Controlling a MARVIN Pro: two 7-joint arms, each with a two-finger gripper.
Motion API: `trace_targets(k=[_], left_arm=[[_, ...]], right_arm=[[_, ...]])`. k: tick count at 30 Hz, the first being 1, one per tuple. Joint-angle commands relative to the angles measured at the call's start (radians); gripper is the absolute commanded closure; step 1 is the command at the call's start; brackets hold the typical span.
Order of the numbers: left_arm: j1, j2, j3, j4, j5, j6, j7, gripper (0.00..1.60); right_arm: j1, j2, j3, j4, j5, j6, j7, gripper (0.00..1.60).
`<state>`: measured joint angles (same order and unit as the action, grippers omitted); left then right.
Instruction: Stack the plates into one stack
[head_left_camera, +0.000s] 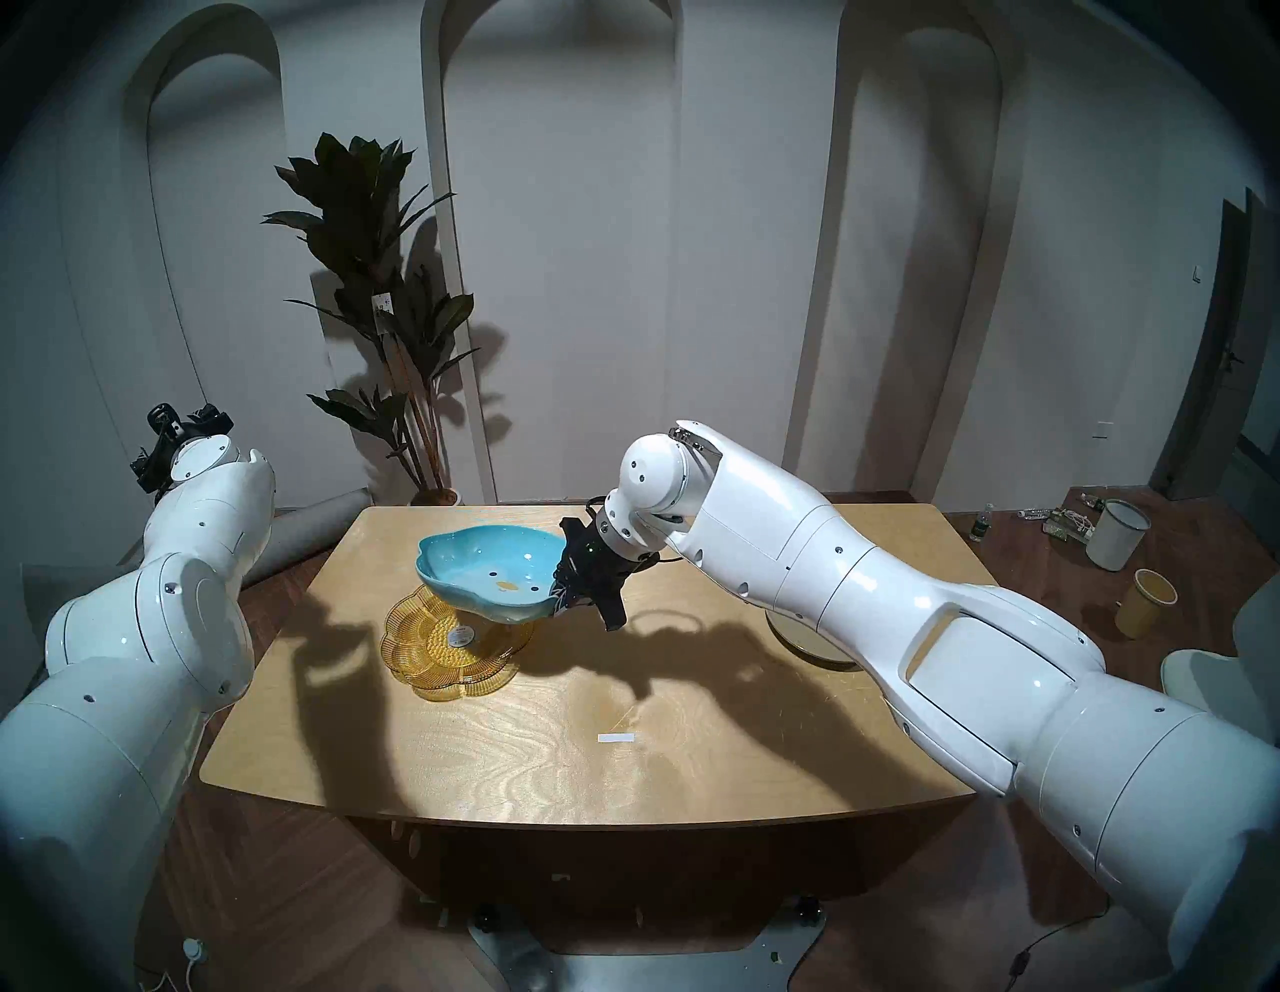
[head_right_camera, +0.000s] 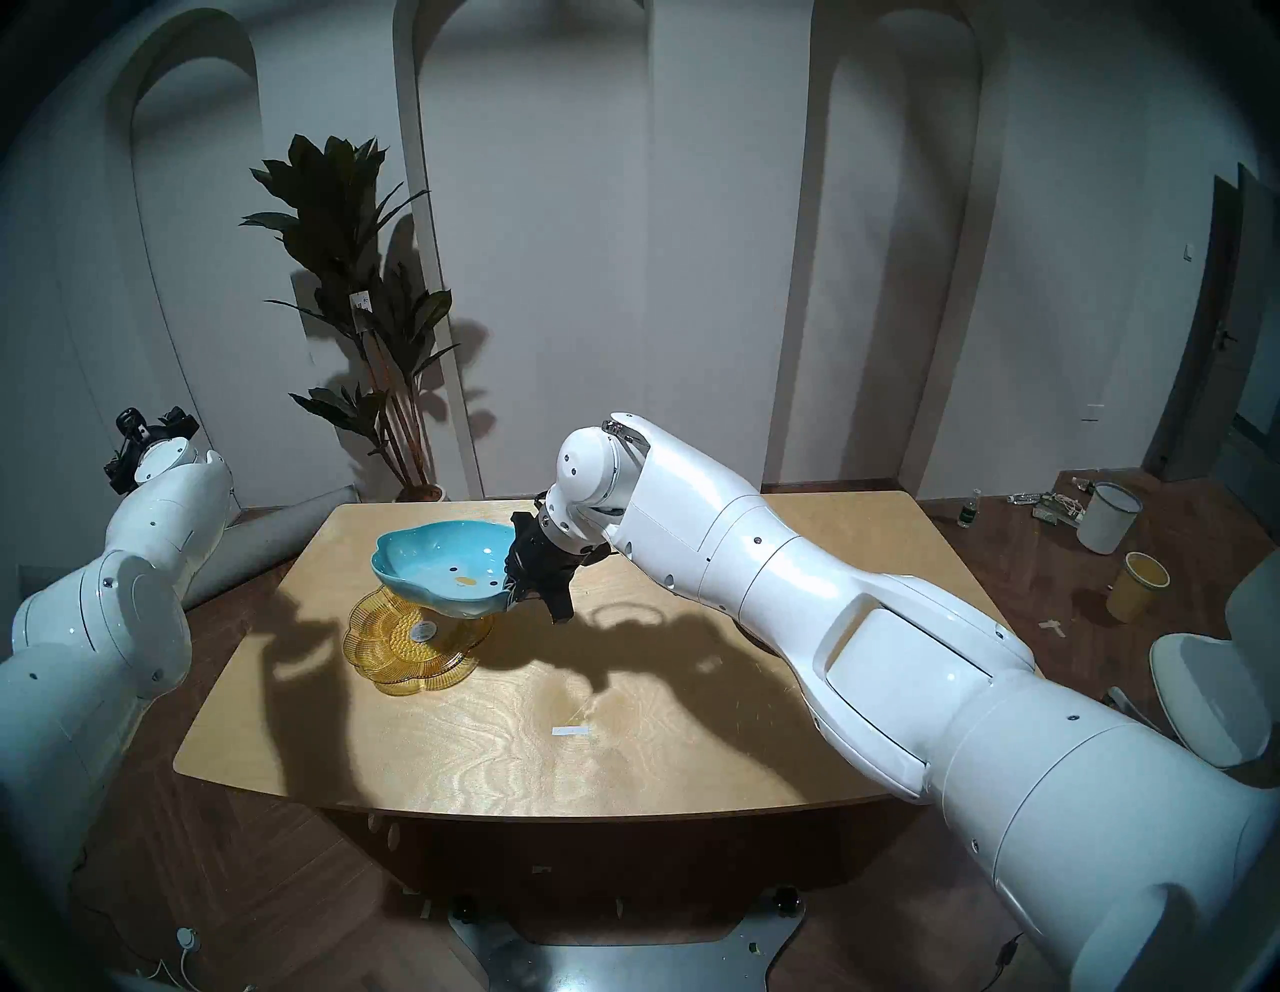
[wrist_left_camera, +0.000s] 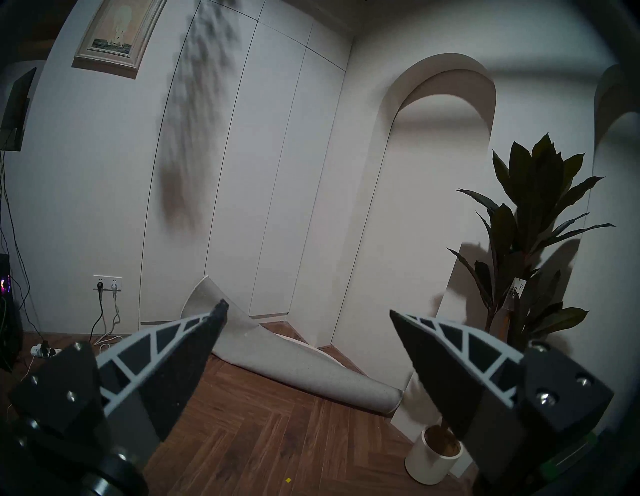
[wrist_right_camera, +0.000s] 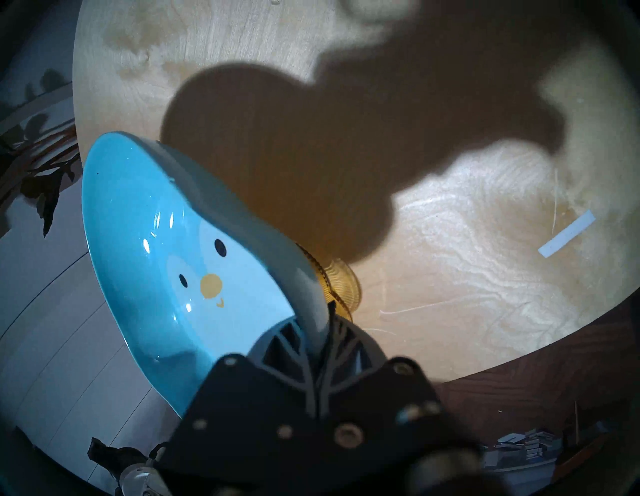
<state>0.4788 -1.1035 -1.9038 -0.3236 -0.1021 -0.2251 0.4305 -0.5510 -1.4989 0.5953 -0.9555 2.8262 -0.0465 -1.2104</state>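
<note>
My right gripper (head_left_camera: 560, 587) is shut on the right rim of the sky-blue lobed plate (head_left_camera: 488, 571) with a penguin face, holding it tilted in the air. Just below it, the amber ribbed flower-shaped glass plate (head_left_camera: 443, 654) lies flat on the wooden table (head_left_camera: 554, 748). The right wrist view shows the blue plate (wrist_right_camera: 166, 263) pinched between the fingers, with a bit of the amber plate (wrist_right_camera: 339, 280) behind it. The round olive-beige plate (head_left_camera: 807, 641) lies on the table's right side, mostly hidden by my right arm. My left gripper (wrist_left_camera: 308, 311) is open and empty, raised off the table's left side, facing the wall.
A small white strip of tape (head_left_camera: 616, 738) lies on the table in front of the middle. A potted plant (head_left_camera: 388, 332) stands behind the table's far left corner. A rolled grey mat (wrist_left_camera: 304, 367) lies on the floor at the left. Buckets (head_left_camera: 1116, 533) stand on the floor at the right.
</note>
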Motion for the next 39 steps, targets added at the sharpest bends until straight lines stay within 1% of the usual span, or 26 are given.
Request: trace_targets(k=[1, 22, 31, 39], left_arm=[[-0.025, -0.003, 0.001, 0.0, -0.001, -0.017, -0.003, 0.0], [-0.022, -0.014, 0.0, 0.025, -0.001, -0.027, -0.015, 0.0], [-0.018, -0.014, 0.0, 0.035, -0.001, -0.029, -0.021, 0.0], [-0.017, -0.015, 0.0, 0.041, -0.001, -0.03, -0.025, 0.0]], right_arm=[[0.066, -0.04, -0.009, 0.012, -0.017, 0.025, -0.018, 1.6], [0.136, -0.111, -0.07, 0.11, -0.113, 0.102, -0.087, 1.6], [0.161, -0.137, -0.098, 0.145, -0.15, 0.136, -0.1, 1.6], [0.179, -0.162, -0.122, 0.172, -0.18, 0.165, -0.094, 1.6]])
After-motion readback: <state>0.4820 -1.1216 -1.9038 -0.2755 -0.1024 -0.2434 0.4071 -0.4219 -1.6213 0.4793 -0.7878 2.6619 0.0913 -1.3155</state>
